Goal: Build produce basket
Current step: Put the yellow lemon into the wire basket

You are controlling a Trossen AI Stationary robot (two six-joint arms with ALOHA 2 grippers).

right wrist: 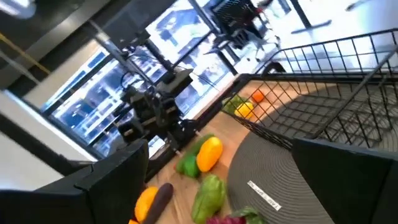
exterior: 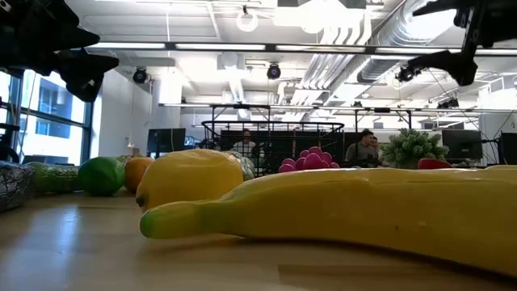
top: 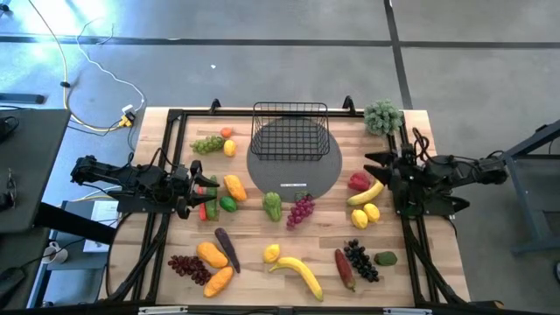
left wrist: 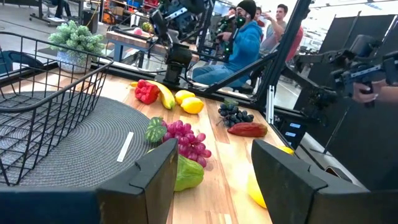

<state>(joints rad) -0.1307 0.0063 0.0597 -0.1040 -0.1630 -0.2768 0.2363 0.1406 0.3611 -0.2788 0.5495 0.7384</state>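
Observation:
The black wire-mesh basket stands empty on a flat grey round disc at the far middle of the table. The toy produce lies loose on the wood around it: green grapes, a green pepper, purple grapes, a red pepper, a banana and more. My left gripper is open and empty, raised above the fruits left of the disc. My right gripper is open and empty, raised near the red pepper, right of the disc. Each wrist view shows its fingers apart with nothing between them: the left and the right.
A bushy grey-green plant stands at the far right corner. Dark grapes, an eggplant and orange fruits lie toward the near edge. People stand beyond the table in the left wrist view.

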